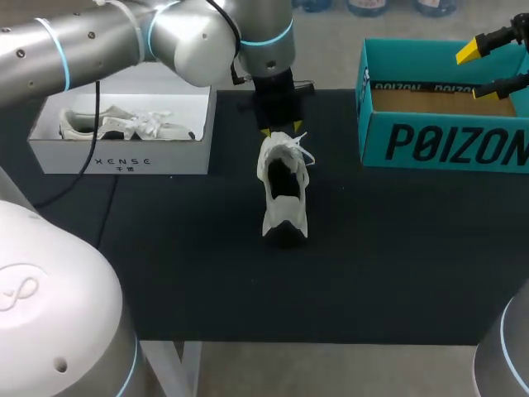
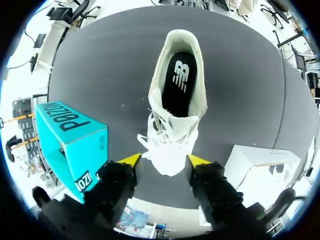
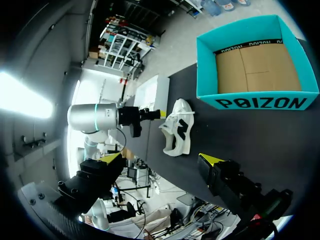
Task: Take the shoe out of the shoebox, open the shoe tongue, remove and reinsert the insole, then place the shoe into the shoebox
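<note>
resting on the bench (image 1: pixel 165 273), the white shoe (image 1: pixel 283 198) looks light and floppy; its firmer heel collar seems the safest hold. left pincer (image 2: pixel 165 160) is closing astride the toe; right pincer (image 3: pixel 161 159) is released.

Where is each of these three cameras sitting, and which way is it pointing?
Head view: fixed above and behind the robot, looking down on the black table; both arms enter from the sides.
Left wrist view: on the left arm's wrist, looking down past the open left gripper at the white shoe.
Right wrist view: on the right arm's wrist, near the teal shoebox, facing across the table past the open right gripper toward the left arm.
Shared: all three show shoe and shoebox.
</note>
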Tool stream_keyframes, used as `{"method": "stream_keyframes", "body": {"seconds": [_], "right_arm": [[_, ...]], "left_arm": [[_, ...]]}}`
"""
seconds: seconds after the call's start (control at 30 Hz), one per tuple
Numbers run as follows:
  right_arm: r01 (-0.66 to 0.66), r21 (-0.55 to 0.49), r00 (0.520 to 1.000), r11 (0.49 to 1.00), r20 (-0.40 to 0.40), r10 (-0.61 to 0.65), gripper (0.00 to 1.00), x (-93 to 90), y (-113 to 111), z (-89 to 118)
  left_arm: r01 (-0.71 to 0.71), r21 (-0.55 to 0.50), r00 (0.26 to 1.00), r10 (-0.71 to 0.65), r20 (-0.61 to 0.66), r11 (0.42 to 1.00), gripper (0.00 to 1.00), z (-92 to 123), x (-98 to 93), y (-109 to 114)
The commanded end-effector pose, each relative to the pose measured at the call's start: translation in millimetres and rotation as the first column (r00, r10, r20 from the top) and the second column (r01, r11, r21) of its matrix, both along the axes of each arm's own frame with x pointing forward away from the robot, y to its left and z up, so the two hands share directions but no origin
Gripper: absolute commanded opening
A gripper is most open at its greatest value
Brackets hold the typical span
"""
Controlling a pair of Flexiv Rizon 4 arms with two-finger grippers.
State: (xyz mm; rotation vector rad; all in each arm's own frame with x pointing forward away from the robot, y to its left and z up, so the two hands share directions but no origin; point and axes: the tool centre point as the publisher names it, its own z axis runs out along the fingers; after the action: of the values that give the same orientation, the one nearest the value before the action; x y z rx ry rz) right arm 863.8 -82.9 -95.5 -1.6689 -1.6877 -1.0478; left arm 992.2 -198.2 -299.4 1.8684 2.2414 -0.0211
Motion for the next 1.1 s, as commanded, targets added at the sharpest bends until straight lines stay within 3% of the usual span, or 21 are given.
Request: {"method": "stream_keyframes", "body": {"seconds": [0.03, 0.17, 0.37, 0.6, 0.83, 0.93, 1.07, 1.1], "right_arm": [[0.002, -0.002, 1.000, 1.000, 0.000, -0.002, 1.00, -0.7, 0.2, -0.3], [0.002, -0.002, 1.000, 1.000, 0.000, -0.002, 1.00, -0.7, 0.2, -0.3], [0.002, -0.002, 1.000, 1.000, 0.000, -0.002, 1.00, -0.7, 0.2, -0.3], [0.002, -0.002, 1.000, 1.000, 0.000, -0.002, 1.00, -0.7, 0.2, -0.3], [0.002, -0.002, 1.000, 1.000, 0.000, -0.002, 1.00, -0.7, 0.2, -0.3], [0.002, -0.002, 1.000, 1.000, 0.000, -0.002, 1.00, -0.7, 0.2, -0.3], [0.002, -0.002, 1.000, 1.000, 0.000, -0.002, 1.00, -0.7, 0.2, -0.3], [0.002, -0.002, 1.000, 1.000, 0.000, -0.002, 1.00, -0.7, 0.2, -0.3]], "left_arm": [[0.012, -0.004, 1.000, -0.013, -0.014, 1.000, 0.00, -11.8, 2.2, -11.5], [0.002, 0.025, 0.999, 0.000, -0.046, 1.000, 0.00, -22.7, -1.9, -13.2], [-0.042, 0.074, 0.989, 0.052, -0.136, 0.996, 0.00, -25.7, -27.3, -12.6], [-0.194, 0.167, 0.949, 0.228, -0.217, 0.967, 0.00, -37.1, -57.6, -8.3], [-0.384, 0.100, 0.881, 0.396, -0.260, 0.918, 0.00, -45.2, -74.1, -9.7], [-0.519, 0.028, 0.810, 0.502, -0.305, 0.854, 0.00, -25.2, -78.6, -8.7], [-0.729, 0.021, 0.647, 0.698, -0.306, 0.685, 0.00, 5.1, -83.9, 8.2], [-0.729, 0.021, 0.647, 0.698, -0.306, 0.685, 0.00, 5.1, -83.9, 8.2]]}}
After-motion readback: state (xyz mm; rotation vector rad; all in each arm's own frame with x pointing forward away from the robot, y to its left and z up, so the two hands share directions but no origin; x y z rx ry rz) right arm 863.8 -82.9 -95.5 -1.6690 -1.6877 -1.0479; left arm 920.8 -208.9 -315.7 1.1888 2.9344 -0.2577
